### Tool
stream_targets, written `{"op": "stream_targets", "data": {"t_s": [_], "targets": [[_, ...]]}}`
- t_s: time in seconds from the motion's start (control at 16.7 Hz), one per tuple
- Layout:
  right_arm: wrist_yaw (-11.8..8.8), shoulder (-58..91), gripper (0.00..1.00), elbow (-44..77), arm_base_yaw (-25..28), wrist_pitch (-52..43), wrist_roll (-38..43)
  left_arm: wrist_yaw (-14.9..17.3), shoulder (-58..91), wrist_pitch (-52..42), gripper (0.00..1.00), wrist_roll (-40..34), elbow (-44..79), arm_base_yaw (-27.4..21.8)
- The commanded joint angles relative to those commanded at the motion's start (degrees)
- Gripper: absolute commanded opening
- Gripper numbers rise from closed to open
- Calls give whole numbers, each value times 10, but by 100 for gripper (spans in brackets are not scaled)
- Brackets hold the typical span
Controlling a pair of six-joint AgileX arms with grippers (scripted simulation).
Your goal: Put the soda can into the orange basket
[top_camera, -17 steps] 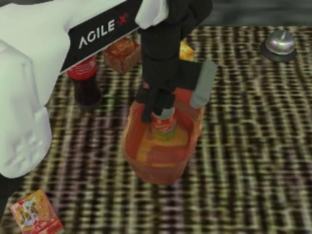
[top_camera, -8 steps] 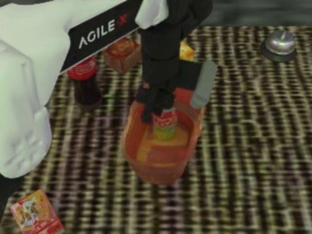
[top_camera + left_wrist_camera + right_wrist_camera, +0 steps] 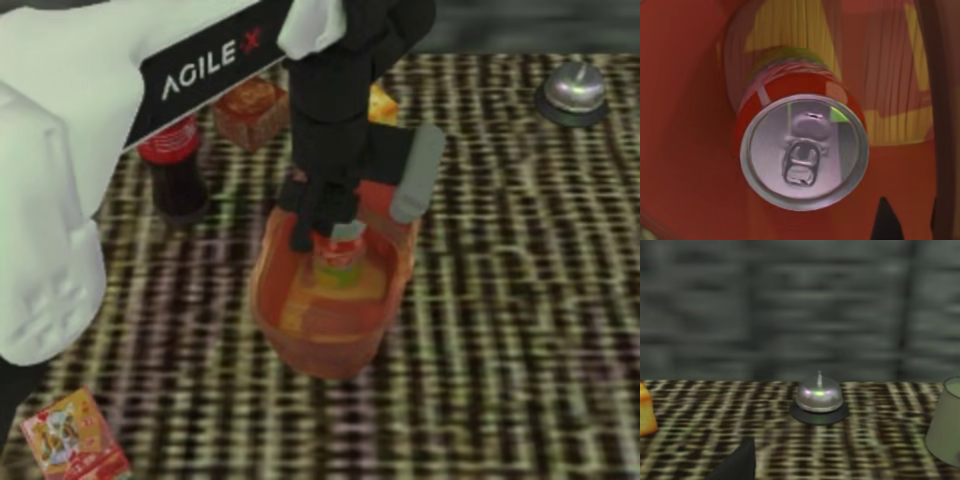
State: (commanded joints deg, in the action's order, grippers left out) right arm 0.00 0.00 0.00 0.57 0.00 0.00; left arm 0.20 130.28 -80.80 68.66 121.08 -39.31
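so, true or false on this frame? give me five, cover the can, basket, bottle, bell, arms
1. The soda can is inside the orange basket. True.
2. The cola bottle lies tipped over. False: it stands upright on the table, to the basket's left in the top view.
3. The service bell sits near the table's far right corner. True.
4. The can's pull-tab end faces down. False: its silver top with the tab faces up at the left wrist camera.
5. The right arm is reaching over the basket. False: the left gripper is above it; the right arm is out of the top view, its wrist camera facing the bell.
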Motion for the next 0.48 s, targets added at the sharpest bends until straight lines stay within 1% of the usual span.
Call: {"op": "stream_targets", "data": {"t_s": [0.36, 0.48], "targets": [[0, 0, 100, 0, 0, 0, 0, 0, 1, -2, 0, 1, 2, 1], [0, 0, 100, 0, 0, 0, 0, 1, 0, -24, 0, 5, 23, 8]]}}
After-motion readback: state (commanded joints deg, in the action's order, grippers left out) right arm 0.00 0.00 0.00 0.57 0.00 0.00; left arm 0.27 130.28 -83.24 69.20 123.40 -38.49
